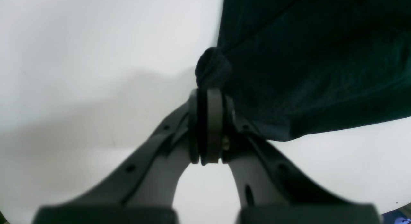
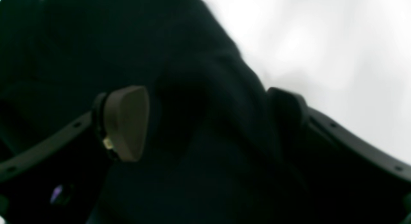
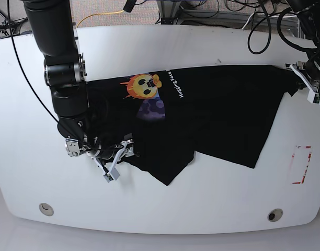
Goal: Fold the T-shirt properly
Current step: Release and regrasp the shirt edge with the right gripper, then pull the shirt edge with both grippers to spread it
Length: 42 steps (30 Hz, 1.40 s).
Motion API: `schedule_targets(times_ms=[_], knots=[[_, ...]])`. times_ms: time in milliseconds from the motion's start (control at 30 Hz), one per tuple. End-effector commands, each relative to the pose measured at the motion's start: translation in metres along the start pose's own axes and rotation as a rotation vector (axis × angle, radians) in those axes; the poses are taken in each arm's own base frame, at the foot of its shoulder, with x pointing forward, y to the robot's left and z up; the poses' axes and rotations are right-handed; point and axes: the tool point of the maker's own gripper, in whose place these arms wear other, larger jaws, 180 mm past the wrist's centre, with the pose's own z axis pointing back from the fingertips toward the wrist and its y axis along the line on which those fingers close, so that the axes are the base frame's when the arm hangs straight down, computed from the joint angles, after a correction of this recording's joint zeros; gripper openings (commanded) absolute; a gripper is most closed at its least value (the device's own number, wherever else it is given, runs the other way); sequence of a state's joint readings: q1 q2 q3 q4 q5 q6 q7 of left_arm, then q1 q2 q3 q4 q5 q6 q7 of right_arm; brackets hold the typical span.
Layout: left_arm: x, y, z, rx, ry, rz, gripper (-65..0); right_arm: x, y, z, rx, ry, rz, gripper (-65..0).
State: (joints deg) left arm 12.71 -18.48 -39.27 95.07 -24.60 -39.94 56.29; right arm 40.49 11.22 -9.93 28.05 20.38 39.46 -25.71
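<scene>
Left gripper (image 1: 208, 99) is clamped on a bunched T-shirt (image 3: 212, 115) corner, right gripper (image 2: 205, 121) gapes wide over the near-left hem. Shirt's sprawled mid-desk (image 3: 202, 198), soft, floppy, probably light; grab hems or corners.

T-shirt (image 3: 212, 110) spread on table (image 3: 165, 204) | both end effectors at edges

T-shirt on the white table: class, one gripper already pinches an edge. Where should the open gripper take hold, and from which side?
The left gripper is shut on a bunch of the T-shirt. The open right gripper hovers over cloth near the table's front. Probably best: pinch the loose hem there, coming from the bare table side, where the edge lies free and single-layered.
</scene>
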Motion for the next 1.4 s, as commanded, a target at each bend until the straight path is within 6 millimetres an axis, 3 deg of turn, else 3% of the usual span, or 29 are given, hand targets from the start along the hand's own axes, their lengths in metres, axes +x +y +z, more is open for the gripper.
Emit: schedule_targets(times_ms=[0,133,233,300,400,500,600,667,900,1033,1133,1367], knots=[[0.011,0.006,0.006,0.013,-0.033,-0.019,-65.0,0.024,0.003,0.001,0.0,-0.038,0.016,-11.1],[0.011,0.006,0.006,0.013,-0.033,-0.019,-65.0,0.025,0.004,-0.001,-0.007,-0.042,0.01,-14.3],[0.011,0.006,0.006,0.013,-0.033,-0.019,-65.0,0.027,0.011,-0.005,0.005,-0.043,0.011,-29.0],[0.012,0.006,0.006,0.013,-0.034,-0.019,-65.0,0.028,0.011,-0.004,0.005,-0.05,0.011,-47.2],[0.013,0.004,0.005,0.009,-0.036,-0.022,-65.0,0.033,0.012,-0.004,0.011,-0.062,0.017,-65.0],[0.016,-0.008,-0.001,-0.024,-0.029,-0.049,-65.0,0.04,0.013,0.0,0.011,-0.066,0.044,-65.0],[0.019,-0.026,-0.007,-0.063,-0.018,-0.104,-65.0,0.047,0.005,0.019,-0.02,-0.037,0.114,-65.0],[0.025,-0.034,-0.007,-0.063,-0.014,-0.162,-65.0,0.039,0.005,0.026,-0.032,-0.005,0.154,-65.0],[0.042,-0.045,-0.001,-0.024,-0.052,-0.222,-65.0,0.027,0.003,0.086,-0.126,-0.032,0.241,-65.0],[0.054,-0.037,0.009,0.015,-0.092,-0.224,-65.0,0.014,-0.001,0.119,-0.196,-0.032,0.241,-65.0],[0.077,-0.032,0.013,0.039,-0.152,-0.224,-65.0,0.003,-0.005,0.143,-0.249,-0.047,0.227,-65.0],[0.096,-0.027,0.015,0.055,-0.196,-0.222,-65.0,-0.022,0.005,0.186,-0.285,-0.105,0.218,-65.0]])
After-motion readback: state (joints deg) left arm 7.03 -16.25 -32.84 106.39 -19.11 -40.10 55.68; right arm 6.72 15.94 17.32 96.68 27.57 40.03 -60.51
